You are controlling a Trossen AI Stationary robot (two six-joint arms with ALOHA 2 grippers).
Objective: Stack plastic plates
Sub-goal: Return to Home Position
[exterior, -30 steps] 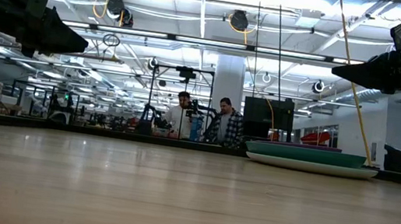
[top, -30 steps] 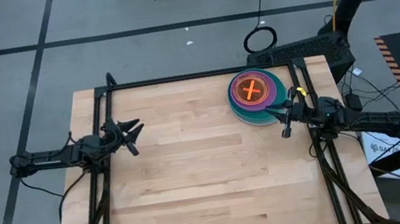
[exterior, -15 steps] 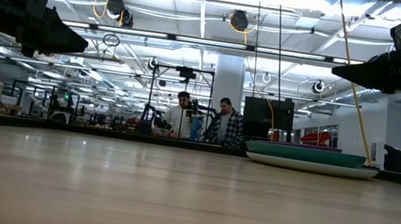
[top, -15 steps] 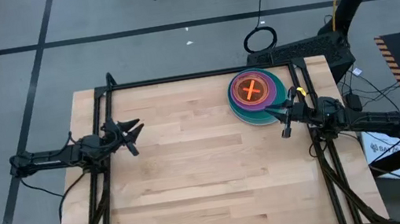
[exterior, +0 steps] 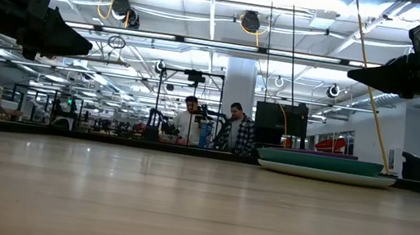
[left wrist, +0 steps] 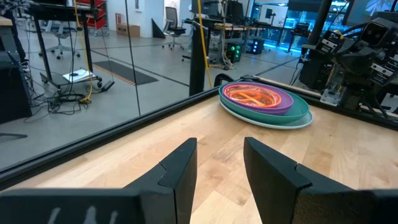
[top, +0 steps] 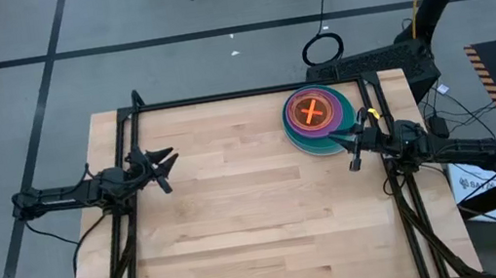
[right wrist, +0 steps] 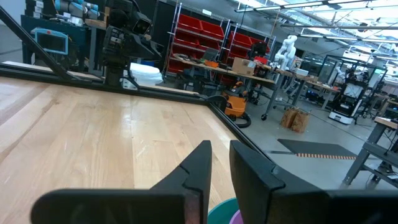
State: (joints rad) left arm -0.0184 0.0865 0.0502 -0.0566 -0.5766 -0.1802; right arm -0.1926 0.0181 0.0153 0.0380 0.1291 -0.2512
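Multicoloured round plastic plates [top: 315, 115] stacked upper right, job looks done; my left gripper [top: 167, 168] mid-left, right gripper [top: 355, 143] beside stack, both parted, empty.

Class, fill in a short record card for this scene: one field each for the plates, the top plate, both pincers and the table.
Plates: one stack near the table's far right corner
Top plate: orange plate, smaller than the purple one under it
Left pincer: open, empty, raised at the table's left side
Right pincer: narrowly open, empty, raised beside the stack
Table: light wood with a black frame
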